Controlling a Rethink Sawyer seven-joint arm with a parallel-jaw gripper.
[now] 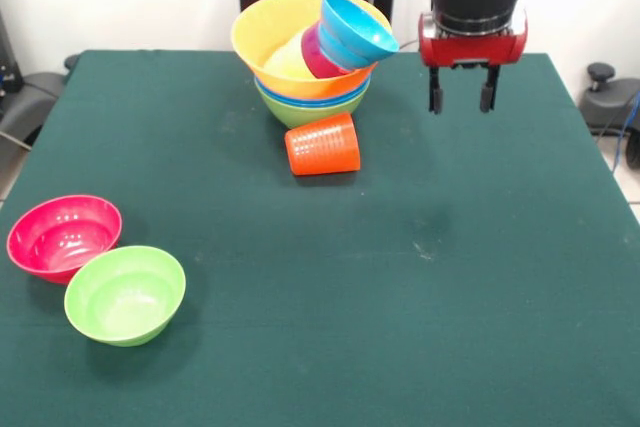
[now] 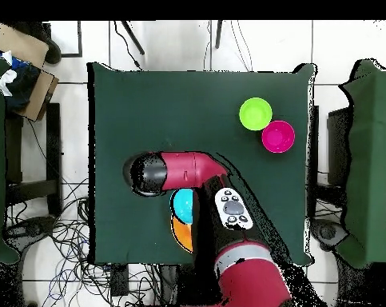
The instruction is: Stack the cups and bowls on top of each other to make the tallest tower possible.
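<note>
Gripper (image 1: pixel 461 100) empty, fingers apart, hovering beside tower (image 1: pixel 310 87); light-blue bowl (image 1: pixel 355 32) tilted in orange-yellow bowl (image 1: pixel 262 27); orange-red cup (image 1: pixel 323 145) on its side nearby. No readable writing.

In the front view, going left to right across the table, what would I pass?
Pink-red bowl → small green bowl → the tower of nested bowls → gripper, open and empty, hanging above the cloth. The orange cup lies under the tower's span, so I leave it out.
</note>
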